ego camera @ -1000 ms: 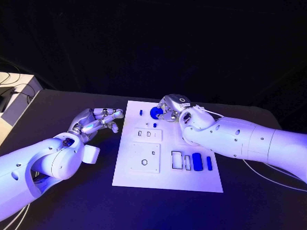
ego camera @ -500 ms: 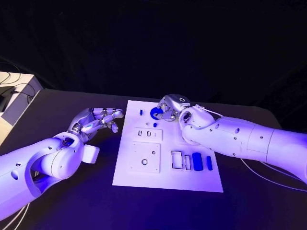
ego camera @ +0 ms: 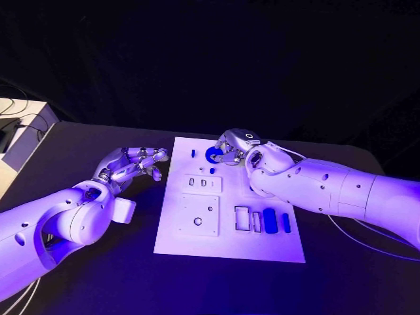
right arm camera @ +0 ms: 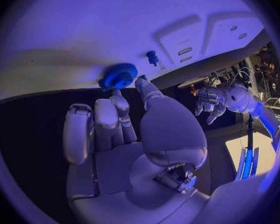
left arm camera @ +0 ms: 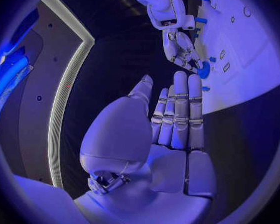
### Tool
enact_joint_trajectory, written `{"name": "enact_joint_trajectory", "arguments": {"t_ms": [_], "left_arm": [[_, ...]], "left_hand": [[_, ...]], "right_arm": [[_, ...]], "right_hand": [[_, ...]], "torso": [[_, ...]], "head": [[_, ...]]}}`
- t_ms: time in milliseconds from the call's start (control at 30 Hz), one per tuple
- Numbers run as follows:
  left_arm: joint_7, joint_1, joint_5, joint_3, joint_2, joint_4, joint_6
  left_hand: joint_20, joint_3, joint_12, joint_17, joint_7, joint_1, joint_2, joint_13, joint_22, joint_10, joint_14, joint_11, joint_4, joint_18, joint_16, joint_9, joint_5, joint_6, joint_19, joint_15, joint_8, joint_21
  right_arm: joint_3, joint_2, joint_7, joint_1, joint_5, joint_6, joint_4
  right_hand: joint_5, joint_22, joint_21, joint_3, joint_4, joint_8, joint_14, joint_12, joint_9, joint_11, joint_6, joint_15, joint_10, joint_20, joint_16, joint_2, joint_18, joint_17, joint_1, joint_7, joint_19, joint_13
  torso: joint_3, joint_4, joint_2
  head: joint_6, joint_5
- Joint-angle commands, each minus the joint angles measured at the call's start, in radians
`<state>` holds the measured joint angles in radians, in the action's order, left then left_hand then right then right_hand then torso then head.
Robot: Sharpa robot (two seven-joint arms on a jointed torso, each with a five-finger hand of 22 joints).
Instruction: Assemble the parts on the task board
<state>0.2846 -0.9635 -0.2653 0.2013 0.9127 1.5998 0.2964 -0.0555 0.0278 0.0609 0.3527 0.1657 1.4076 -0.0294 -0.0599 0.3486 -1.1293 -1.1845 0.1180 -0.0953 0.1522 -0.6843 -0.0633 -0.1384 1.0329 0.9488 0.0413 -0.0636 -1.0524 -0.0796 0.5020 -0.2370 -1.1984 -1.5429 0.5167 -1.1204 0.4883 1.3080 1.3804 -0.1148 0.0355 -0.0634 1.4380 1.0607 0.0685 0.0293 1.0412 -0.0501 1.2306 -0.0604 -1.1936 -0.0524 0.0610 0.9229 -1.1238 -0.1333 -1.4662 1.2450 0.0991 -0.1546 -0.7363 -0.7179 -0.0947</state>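
Landmark: take the white rectangular task board (ego camera: 231,226) on the black table (ego camera: 96,269) as your reference; it runs lengthwise away from the robot.
Near end of board: you see a row of upright blue oblong parts (ego camera: 270,221) beside a rectangular slot, at the board's right side.
Middle of board: a raised white square plate (ego camera: 199,215) with a small hole, and beyond it a smaller white plate (ego camera: 203,184) with two slots.
Far end of board: the round blue toothed gear (ego camera: 213,154) sits near the far edge; a small blue peg (ego camera: 193,153) stands just to its left and another small blue piece (ego camera: 212,171) lies just nearer.
Right hand: the silver right hand (ego camera: 235,149) is at the gear's right side, fingers curled together. In the right wrist view its fingertips (right arm camera: 142,80) reach the rim of the gear (right arm camera: 119,75); whether they pinch it or only touch it, you cannot tell.
Left hand: the silver left hand (ego camera: 134,164) hovers off the board's left edge, fingers straight and close together, holding nothing (left arm camera: 174,119).
Key relation: the gear lies directly ahead of the right fingertips, toward the board's far left. The right hand is much the nearer to it.
Judgement: the gear looks like the part in hand; any seating move falls to the right hand.
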Motion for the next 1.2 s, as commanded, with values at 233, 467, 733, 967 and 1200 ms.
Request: {"name": "enact_joint_trajectory", "arguments": {"t_ms": [233,467,733,967,1200], "left_arm": [[0.005,0.001,-0.001,0.001,-0.002,0.0,-0.012],[0.008,0.001,-0.001,0.001,-0.001,0.0,-0.012],[0.012,0.001,-0.001,0.001,-0.001,-0.003,-0.009],[0.015,0.001,-0.001,0.001,-0.001,-0.004,-0.008],[0.017,0.001,-0.002,0.001,0.0,-0.004,-0.008]], "left_hand": [[0.001,0.003,-0.001,-0.001,-0.001,0.003,-0.003,0.0,-0.002,0.007,0.008,-0.001,0.006,0.019,-0.002,0.001,0.002,-0.009,-0.008,-0.002,0.001,-0.005],[0.001,0.002,-0.001,-0.001,-0.001,0.001,-0.004,0.0,-0.002,0.007,0.008,0.0,0.005,0.019,-0.002,0.001,0.002,-0.009,-0.009,-0.001,0.001,-0.005],[0.001,0.002,-0.001,-0.001,-0.001,0.001,-0.004,0.0,-0.002,0.007,0.008,0.0,0.005,0.019,-0.002,0.001,0.002,-0.009,-0.009,-0.001,0.001,-0.005],[0.001,0.001,-0.001,-0.001,-0.002,0.0,-0.004,0.0,-0.003,0.006,0.008,-0.001,0.005,0.019,-0.003,0.001,0.003,-0.008,-0.009,-0.001,0.001,-0.007],[0.001,0.001,-0.001,-0.001,-0.002,0.0,-0.004,0.0,-0.003,0.006,0.008,-0.001,0.005,0.019,-0.003,0.001,0.003,-0.008,-0.009,-0.001,0.001,-0.007]], "right_arm": [[-0.002,0.005,0.004,0.004,0.004,-0.055,0.009],[-0.002,0.023,0.002,0.005,-0.001,-0.051,-0.006],[-0.002,0.043,0.006,0.007,-0.003,-0.042,-0.031],[-0.002,0.057,0.01,0.007,-0.006,-0.009,-0.048],[0.003,0.097,0.041,0.007,0.011,0.077,-0.091]], "right_hand": [[0.002,0.211,0.005,0.0,-0.014,-0.001,-0.001,0.005,0.002,-0.001,-0.001,0.002,0.001,0.0,-0.004,0.001,-0.008,-0.001,-0.004,-0.005,-0.091,0.002],[0.002,0.211,0.006,0.0,-0.018,-0.001,-0.001,0.008,0.002,-0.002,0.004,0.001,0.003,0.0,-0.005,0.0,-0.008,0.0,-0.005,-0.004,-0.091,0.004],[0.002,0.211,0.005,0.0,-0.021,-0.001,-0.001,0.009,0.002,-0.003,0.005,0.001,0.003,-0.001,-0.004,-0.001,-0.008,-0.002,-0.006,-0.003,-0.091,0.004],[0.002,0.211,0.006,0.0,-0.022,-0.001,-0.001,0.009,0.002,-0.003,0.007,0.001,0.004,-0.001,-0.005,-0.001,-0.009,-0.001,-0.006,-0.003,-0.091,0.005],[-0.001,0.211,0.008,-0.001,-0.022,-0.001,-0.001,0.01,0.001,-0.003,0.008,0.0,0.006,-0.001,-0.005,-0.003,-0.009,-0.002,-0.005,-0.002,-0.091,0.005]], "torso": [[0.0003,-0.0013,0.001],[-0.0005,0.0005,0.0],[0.0002,-0.0002,0.0],[-0.0005,-0.0009,0.0],[0.0004,0.0009,0.001]], "head": [[-0.001,-0.001],[0.0,-0.001],[-0.002,0.0],[-0.001,0.0],[0.001,0.001]]}}
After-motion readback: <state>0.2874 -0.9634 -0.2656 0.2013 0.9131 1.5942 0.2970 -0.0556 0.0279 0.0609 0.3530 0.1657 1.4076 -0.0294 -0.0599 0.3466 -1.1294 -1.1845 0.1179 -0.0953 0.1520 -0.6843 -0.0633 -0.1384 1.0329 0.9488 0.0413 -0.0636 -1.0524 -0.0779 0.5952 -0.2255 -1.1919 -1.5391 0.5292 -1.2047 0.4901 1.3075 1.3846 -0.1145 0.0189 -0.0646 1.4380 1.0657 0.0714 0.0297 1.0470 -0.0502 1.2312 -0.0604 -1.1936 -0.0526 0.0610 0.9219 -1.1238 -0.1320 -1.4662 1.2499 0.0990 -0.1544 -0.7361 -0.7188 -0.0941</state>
